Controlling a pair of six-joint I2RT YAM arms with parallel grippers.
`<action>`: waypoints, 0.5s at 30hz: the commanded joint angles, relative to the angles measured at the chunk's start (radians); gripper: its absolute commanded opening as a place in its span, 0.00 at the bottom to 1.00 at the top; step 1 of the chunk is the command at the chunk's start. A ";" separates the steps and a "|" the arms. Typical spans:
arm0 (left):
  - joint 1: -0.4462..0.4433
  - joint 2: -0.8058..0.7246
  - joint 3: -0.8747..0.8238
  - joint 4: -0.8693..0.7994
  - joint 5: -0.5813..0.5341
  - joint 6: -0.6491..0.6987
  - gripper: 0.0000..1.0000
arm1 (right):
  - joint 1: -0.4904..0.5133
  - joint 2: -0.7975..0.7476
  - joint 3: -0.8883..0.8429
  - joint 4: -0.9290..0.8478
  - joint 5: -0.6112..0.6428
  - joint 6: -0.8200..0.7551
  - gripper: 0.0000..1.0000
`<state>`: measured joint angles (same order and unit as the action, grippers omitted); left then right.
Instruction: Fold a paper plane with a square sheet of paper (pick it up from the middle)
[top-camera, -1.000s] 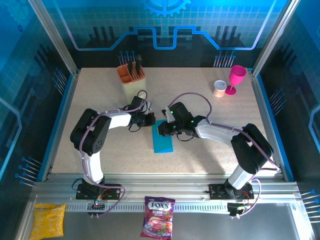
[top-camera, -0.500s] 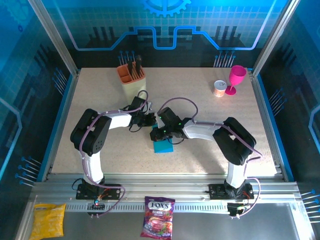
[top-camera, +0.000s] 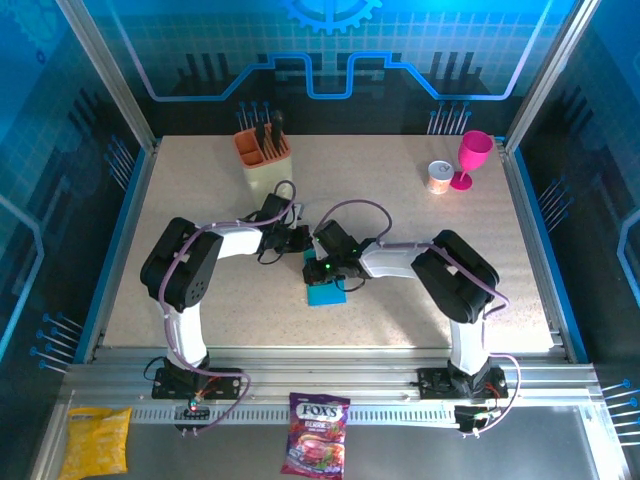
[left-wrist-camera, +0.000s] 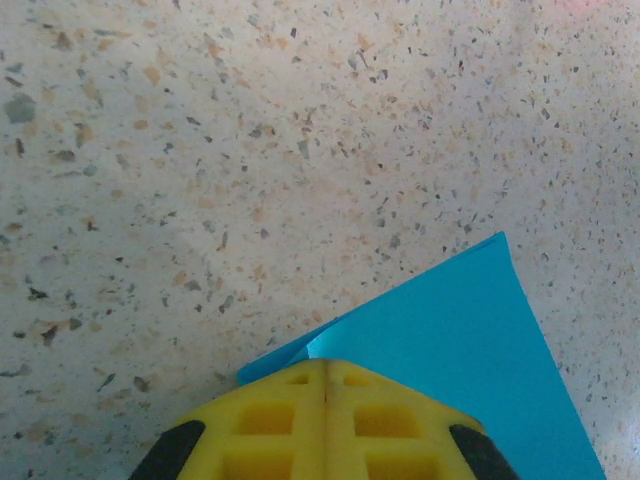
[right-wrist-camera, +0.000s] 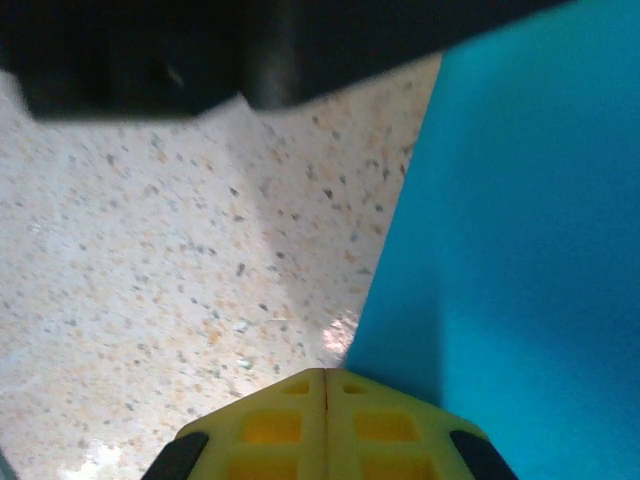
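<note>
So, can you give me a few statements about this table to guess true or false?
1. The left gripper and right gripper are both shut. True.
2. The paper is pink. False: it is blue; the goblet is pink.
3. The goblet stands at the far right of the table. True.
4. The candy bag lies beside the paper. False: it lies on the metal ledge in front of the table.
</note>
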<state>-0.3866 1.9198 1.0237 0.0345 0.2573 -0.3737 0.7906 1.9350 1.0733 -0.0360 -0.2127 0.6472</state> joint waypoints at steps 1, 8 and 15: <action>-0.009 0.006 -0.027 -0.045 -0.017 0.028 0.00 | 0.025 0.036 -0.004 -0.069 0.002 -0.054 0.00; -0.010 0.012 -0.025 -0.053 -0.021 0.033 0.00 | 0.057 0.034 -0.046 -0.071 0.008 -0.073 0.00; -0.009 0.018 -0.021 -0.060 -0.025 0.042 0.00 | 0.096 -0.008 -0.100 -0.051 -0.001 -0.089 0.00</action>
<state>-0.3859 1.9194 1.0229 0.0315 0.2588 -0.3584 0.8093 1.9163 1.0309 0.0124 -0.1795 0.6308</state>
